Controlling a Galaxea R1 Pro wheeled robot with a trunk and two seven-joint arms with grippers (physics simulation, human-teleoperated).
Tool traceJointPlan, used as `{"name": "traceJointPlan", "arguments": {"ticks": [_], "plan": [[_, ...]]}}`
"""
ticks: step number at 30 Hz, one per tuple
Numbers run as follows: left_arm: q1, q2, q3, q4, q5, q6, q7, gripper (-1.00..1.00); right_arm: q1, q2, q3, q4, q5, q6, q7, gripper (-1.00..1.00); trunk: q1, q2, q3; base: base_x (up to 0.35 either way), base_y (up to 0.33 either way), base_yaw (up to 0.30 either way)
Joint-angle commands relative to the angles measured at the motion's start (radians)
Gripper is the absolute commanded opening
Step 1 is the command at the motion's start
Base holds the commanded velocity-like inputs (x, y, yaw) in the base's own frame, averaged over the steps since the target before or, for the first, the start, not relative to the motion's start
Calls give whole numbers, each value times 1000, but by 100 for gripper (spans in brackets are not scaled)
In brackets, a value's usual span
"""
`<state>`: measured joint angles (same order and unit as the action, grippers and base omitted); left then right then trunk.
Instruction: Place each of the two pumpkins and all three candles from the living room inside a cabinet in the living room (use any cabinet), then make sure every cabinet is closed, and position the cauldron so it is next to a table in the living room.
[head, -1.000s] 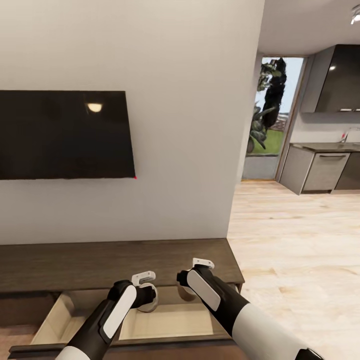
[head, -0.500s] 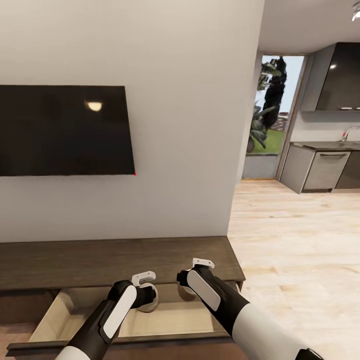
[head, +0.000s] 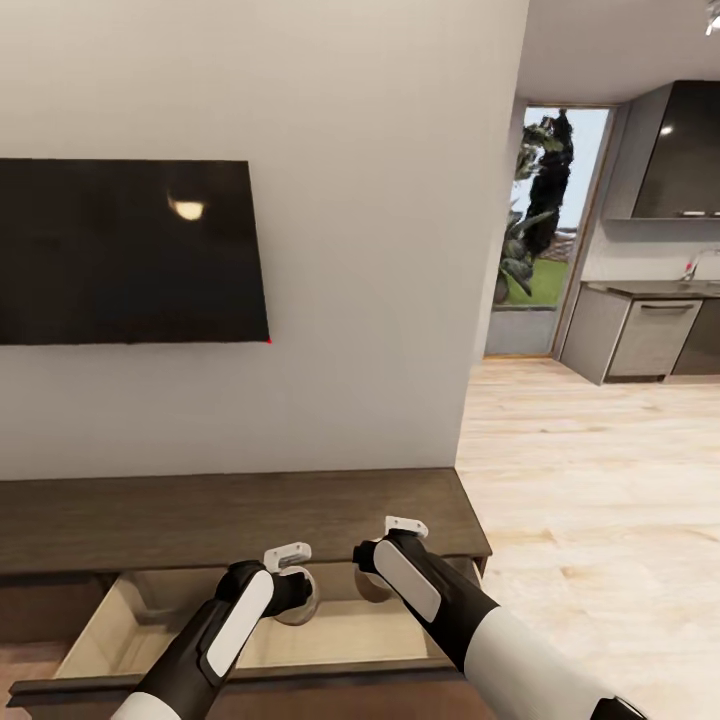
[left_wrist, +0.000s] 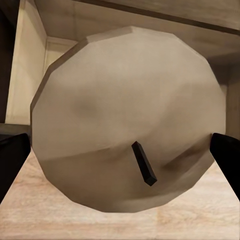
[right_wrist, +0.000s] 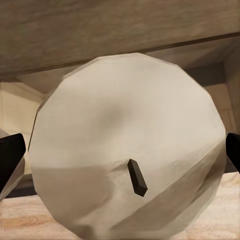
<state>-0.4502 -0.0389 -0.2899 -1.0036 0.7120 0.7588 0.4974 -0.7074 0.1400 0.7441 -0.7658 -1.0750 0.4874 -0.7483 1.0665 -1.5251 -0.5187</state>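
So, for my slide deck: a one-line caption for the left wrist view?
Left gripper holding a tan candle, wick facing the camera, above the open cabinet drawer.

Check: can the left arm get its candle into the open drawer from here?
Probably yes. The left gripper holds a candle right over the open drawer of the cabinet, nothing between them.

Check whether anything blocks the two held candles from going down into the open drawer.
Nothing visible does. The left gripper holds one candle and the right gripper the other candle, both over the cabinet's pulled-out drawer. The pale drawer floor seen beneath them looks bare, though the arms hide part of it.
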Motion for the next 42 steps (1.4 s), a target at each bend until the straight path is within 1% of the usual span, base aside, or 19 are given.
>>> {"name": "traceJointPlan", "arguments": {"ticks": [1,36,39,42], "plan": [[-1,0,-2,-1,10,1,10,-100,-1,0,3,-1,-5,2,-7,-100,4,-8,-4,0,0,0],[-1,2,-2,-1,7,0,10,-100,-2,0,5,0,-6,8,-4,-100,138,-253,-114,0,0,0],[-1,4,-2,-1,6,-16,10,-100,-2,0,6,0,-6,13,-2,-100,150,-274,-123,0,0,0],[-1,6,-3,3,6,-57,10,-100,-2,0,6,0,-6,17,12,-100,161,-295,-133,0,0,0]]}}
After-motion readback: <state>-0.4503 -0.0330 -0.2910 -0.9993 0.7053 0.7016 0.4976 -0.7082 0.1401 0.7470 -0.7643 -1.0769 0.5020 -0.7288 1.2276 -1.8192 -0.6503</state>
